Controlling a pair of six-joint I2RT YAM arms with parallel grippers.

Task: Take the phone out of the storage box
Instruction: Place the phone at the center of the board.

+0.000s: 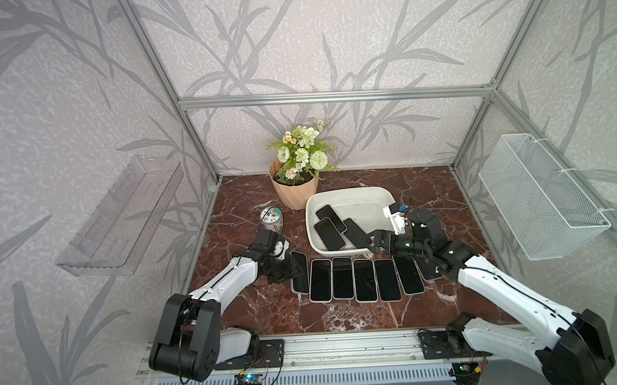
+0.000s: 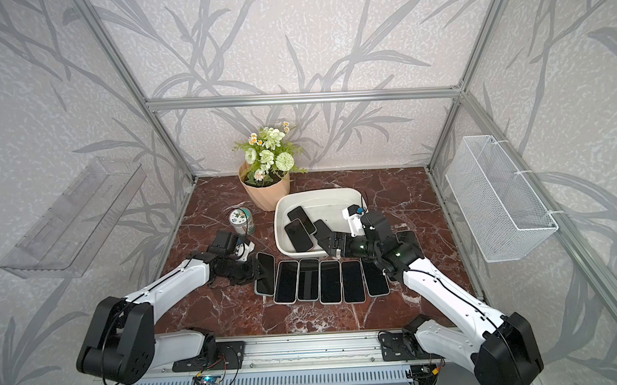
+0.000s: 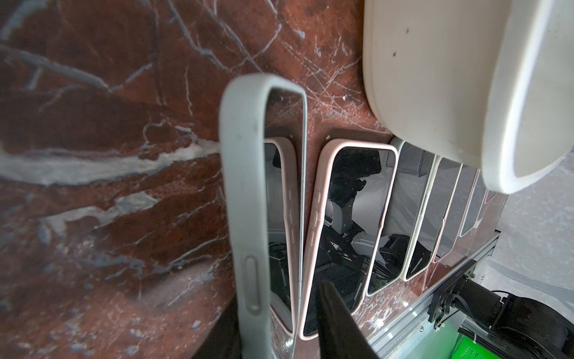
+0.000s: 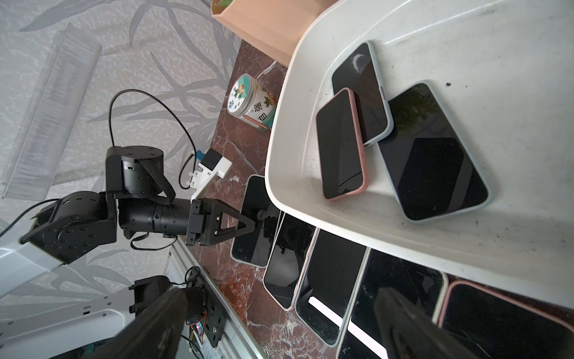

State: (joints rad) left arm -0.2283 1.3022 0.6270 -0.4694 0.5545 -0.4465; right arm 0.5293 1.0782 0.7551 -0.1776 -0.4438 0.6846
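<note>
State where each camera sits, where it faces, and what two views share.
Both top views: high in front, looking down at the table; left pincer and right pincer show.
Left wrist: on left arm, facing phone row and storage box; both fingers show.
Right wrist: on right arm, facing into storage box; its fingers and left pincer show.
Shared by wrist views: storage box, phone row.

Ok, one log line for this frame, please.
left gripper: open, around tilted grey-cased phone at row end | right gripper: open, empty, at storage box rim | three phones inside
</note>
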